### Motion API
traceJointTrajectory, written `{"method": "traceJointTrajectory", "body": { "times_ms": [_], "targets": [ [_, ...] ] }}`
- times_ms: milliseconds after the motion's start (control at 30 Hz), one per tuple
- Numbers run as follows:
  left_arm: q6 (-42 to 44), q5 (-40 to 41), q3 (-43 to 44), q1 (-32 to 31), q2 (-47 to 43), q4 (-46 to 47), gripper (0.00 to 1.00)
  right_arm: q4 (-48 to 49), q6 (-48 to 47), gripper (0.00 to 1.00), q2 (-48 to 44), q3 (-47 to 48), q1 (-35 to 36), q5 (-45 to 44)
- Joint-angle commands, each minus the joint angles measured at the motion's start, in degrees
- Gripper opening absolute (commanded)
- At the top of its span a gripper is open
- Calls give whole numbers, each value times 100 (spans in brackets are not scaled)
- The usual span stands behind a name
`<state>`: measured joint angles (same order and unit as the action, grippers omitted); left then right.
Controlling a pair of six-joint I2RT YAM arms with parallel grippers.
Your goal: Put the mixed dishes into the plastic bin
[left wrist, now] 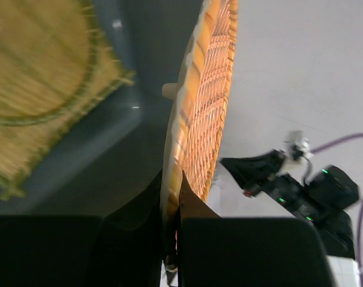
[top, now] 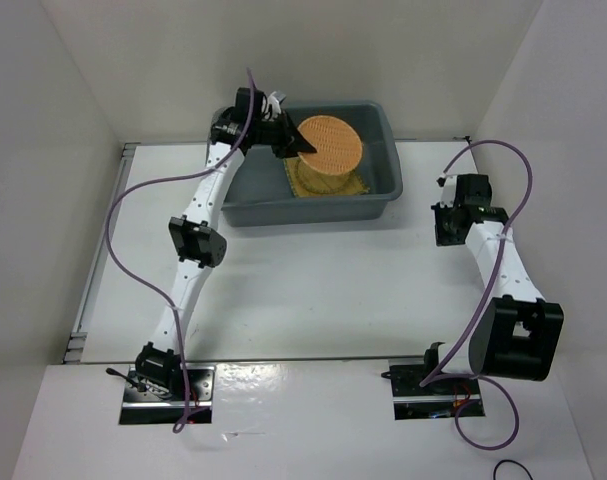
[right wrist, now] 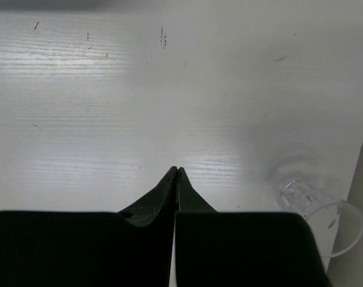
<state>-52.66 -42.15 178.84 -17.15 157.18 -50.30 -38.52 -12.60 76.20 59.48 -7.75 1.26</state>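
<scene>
My left gripper (top: pixel 301 146) is shut on the rim of the orange woven disc (top: pixel 330 143) and holds it tilted above the grey plastic bin (top: pixel 378 195). In the left wrist view the orange woven disc (left wrist: pixel 208 95) stands edge-on between my fingers (left wrist: pixel 139 209). A yellow woven disc on the square yellow mat (left wrist: pixel 31 78) lies on the bin floor, partly visible from above (top: pixel 318 183). My right gripper (top: pixel 449 228) is shut and empty over the table right of the bin. A clear plastic cup (right wrist: pixel 313 203) lies on the table beside its fingers (right wrist: pixel 176 182).
White walls close in the table on the left, back and right. The right arm's gripper (left wrist: pixel 271 176) shows in the left wrist view beyond the disc. Purple cables loop beside both arms.
</scene>
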Motion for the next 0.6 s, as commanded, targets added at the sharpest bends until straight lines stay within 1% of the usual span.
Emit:
{"method": "traceJointTrajectory", "body": {
  "times_ms": [0, 167, 267, 433, 467, 500, 533, 567],
  "targets": [
    [230, -373, 107, -52, 522, 336, 0, 459, 425, 0, -168, -86, -7, -38],
    [19, -373, 107, 141, 963, 741, 0, 512, 495, 0, -115, -138, -7, -108],
    [-121, -311, 107, 299, 1191, 907, 0, 512, 495, 0, -53, -139, -7, 102],
    [-332, -311, 107, 352, 1472, 1268, 0, 512, 443, 0, 0, -139, -7, 155],
    [-428, -311, 107, 352, 1473, 1321, 2, 512, 443, 0, 52, -139, -7, 156],
    [-516, -311, 107, 352, 1543, 1400, 7, 512, 443, 0, 52, -139, -7, 156],
    [-517, -311, 107, 352, 1622, 1400, 15, 512, 443, 0, 105, -139, -7, 156],
    [-569, -311, 107, 352, 1675, 1453, 20, 565, 443, 0, 105, -139, -7, 156]
  ]
}}
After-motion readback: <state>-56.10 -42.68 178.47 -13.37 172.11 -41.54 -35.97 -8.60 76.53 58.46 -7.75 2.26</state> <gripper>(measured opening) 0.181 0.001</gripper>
